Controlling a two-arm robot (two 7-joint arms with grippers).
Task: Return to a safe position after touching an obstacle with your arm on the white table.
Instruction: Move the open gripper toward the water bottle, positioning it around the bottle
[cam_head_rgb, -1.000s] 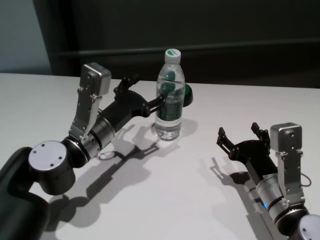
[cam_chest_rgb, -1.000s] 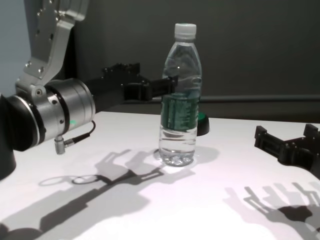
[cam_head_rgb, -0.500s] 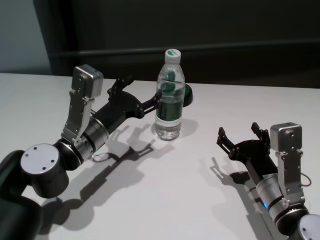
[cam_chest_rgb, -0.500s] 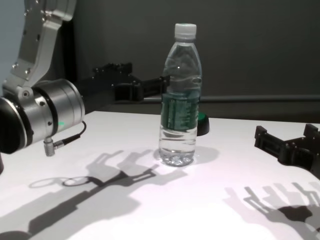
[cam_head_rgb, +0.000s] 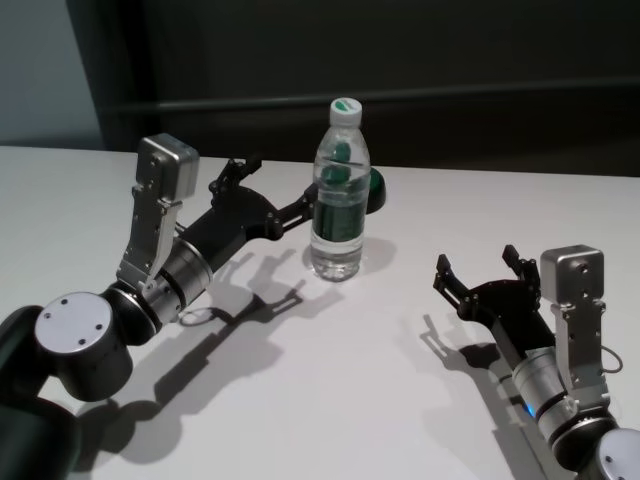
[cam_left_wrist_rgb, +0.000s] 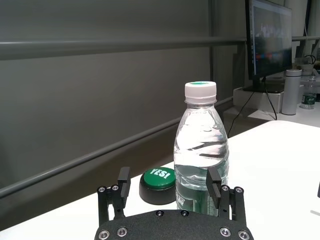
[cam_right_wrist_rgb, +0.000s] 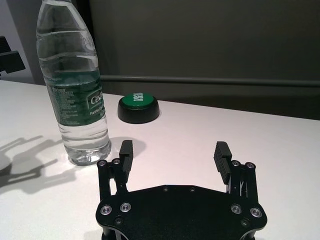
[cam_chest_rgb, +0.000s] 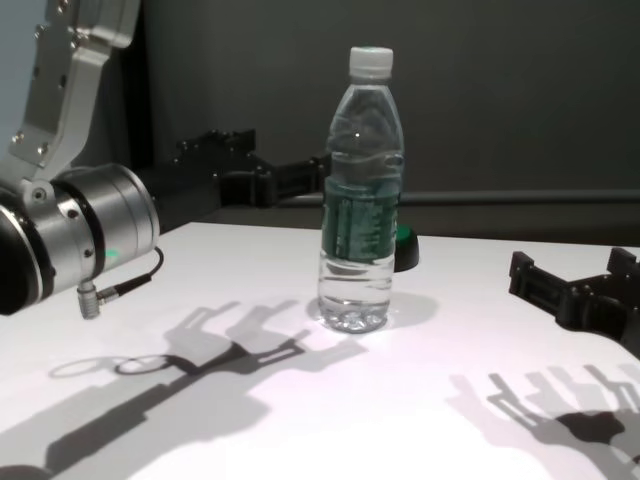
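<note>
One tall obstacle (cam_head_rgb: 339, 195) stands upright mid-worktop (cam_head_rgb: 330, 380), partly filled, slick; it would tip easily, so any hold belongs low on the label. Left gripper (cam_head_rgb: 268, 188) hovers just beside it, jaws apart; right gripper (cam_head_rgb: 480, 268) parked well apart, jaws apart.

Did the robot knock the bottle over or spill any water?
No, nothing looks wrong. The water bottle stands upright on the white table with its cap on, and no water shows around it. The left gripper is open beside it. The right gripper is open, well apart.
</note>
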